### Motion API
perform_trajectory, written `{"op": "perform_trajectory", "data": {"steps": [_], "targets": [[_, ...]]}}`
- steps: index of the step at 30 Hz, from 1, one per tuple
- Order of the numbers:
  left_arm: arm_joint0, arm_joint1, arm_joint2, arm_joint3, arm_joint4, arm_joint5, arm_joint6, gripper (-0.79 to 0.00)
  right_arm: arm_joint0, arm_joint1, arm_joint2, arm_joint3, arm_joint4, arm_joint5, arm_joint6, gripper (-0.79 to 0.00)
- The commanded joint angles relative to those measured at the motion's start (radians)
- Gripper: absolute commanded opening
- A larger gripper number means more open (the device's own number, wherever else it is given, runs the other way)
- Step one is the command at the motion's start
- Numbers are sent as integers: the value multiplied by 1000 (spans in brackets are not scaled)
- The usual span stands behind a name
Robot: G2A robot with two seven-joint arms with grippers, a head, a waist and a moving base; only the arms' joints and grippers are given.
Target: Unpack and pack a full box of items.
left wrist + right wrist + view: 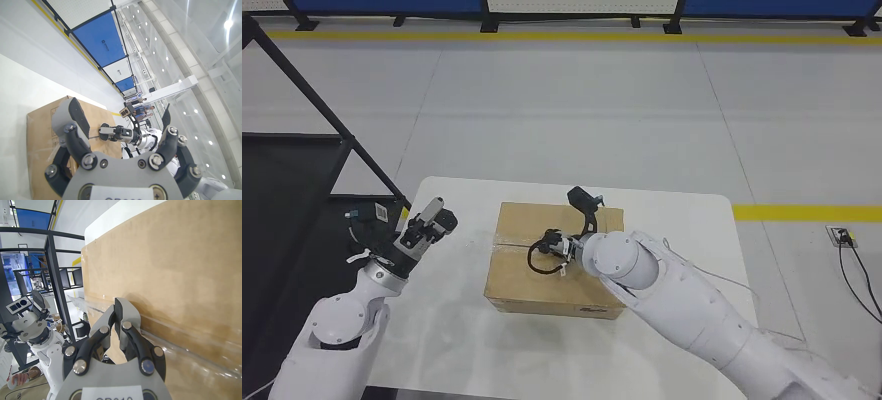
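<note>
On the white tabletop (682, 220) the sealed box (532, 275) is placed at the centre of the frame, and the right end effector (116, 306), pressed together, is set at its tape seam (90, 308), apparently to slit it, while the left end effector (439, 215) is held spread apart at the box's left.

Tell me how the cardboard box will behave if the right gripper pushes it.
The cardboard box is broad and low, so it would probably slide, not tip. With clear tape along its seam, the top should be fairly stiff under the right gripper. Its weight cannot be seen.
</note>
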Motion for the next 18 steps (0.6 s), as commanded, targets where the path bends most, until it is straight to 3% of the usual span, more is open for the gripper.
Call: {"op": "perform_trajectory", "data": {"steps": [1, 11, 18], "targets": [[21, -1, -10, -6, 1, 2, 27, 0, 12, -21, -9, 27, 17, -13, -8, -785], [156, -5, -78, -96, 13, 38, 177, 0, 75, -151, -76, 193, 83, -90, -23, -785], [225, -8, -118, -147, 30, 40, 219, 0, 100, -241, -106, 302, 112, -172, -38, -785]]}}
